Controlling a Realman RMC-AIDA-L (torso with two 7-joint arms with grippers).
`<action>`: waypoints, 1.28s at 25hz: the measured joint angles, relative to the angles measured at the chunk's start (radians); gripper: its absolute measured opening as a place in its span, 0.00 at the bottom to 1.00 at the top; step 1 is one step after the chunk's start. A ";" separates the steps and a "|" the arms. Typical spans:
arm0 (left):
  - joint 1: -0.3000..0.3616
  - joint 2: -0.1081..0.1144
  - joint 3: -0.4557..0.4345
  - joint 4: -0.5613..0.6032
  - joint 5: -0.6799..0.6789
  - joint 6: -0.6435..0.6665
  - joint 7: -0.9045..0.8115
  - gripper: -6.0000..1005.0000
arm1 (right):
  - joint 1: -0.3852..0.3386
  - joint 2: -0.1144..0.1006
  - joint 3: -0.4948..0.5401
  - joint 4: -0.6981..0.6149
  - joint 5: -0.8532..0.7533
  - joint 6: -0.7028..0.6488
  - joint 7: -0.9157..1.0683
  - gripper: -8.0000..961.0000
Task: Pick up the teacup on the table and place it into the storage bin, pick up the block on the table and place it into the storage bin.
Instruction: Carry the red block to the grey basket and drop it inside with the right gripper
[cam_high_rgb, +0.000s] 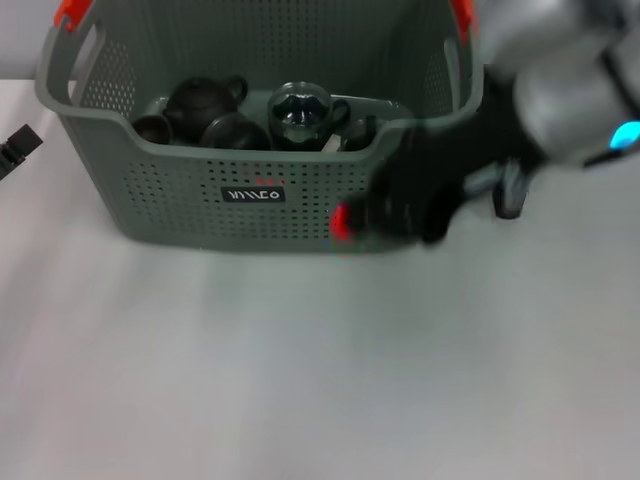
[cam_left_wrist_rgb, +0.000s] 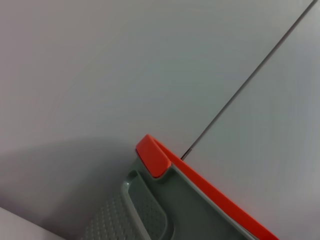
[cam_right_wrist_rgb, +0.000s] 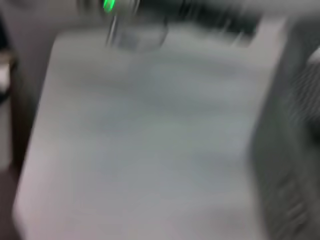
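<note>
Storage bin (cam_high_rgb: 200, 190) holding dark teaware, right tool (cam_high_rgb: 400, 215) blurred at its front corner

My bin (cam_high_rgb: 180, 200) looks like matt grey-green plastic, its walls pierced with rows of small holes and its rim smooth. The clips (cam_left_wrist_rgb: 152, 155) at its handles are smooth orange plastic with a soft sheen. A small black label (cam_high_rgb: 253, 194) on the front wall looks flat and slightly glossy. Inside, the teapot (cam_high_rgb: 203, 103) and the cups (cam_high_rgb: 232, 132) beside it look like dark, dull-glazed ceramic, while the pitcher (cam_high_rgb: 300, 112) is clear glass with bright reflections. The table (cam_high_rgb: 300, 370) is a pale, smooth, matt surface. My right arm's shell (cam_high_rgb: 565, 95) looks like smooth grey plastic or painted metal; I cannot tell which.
</note>
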 joint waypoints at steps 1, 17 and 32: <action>0.000 0.000 -0.001 0.000 0.000 0.000 0.000 0.92 | 0.005 0.000 0.043 -0.024 0.013 -0.005 0.010 0.12; -0.007 0.000 0.007 0.000 0.000 0.000 -0.002 0.92 | 0.146 -0.003 0.174 0.393 -0.106 0.657 0.189 0.12; -0.001 0.000 0.008 0.001 0.000 0.000 0.000 0.92 | 0.183 0.004 0.040 0.473 -0.166 0.742 0.183 0.23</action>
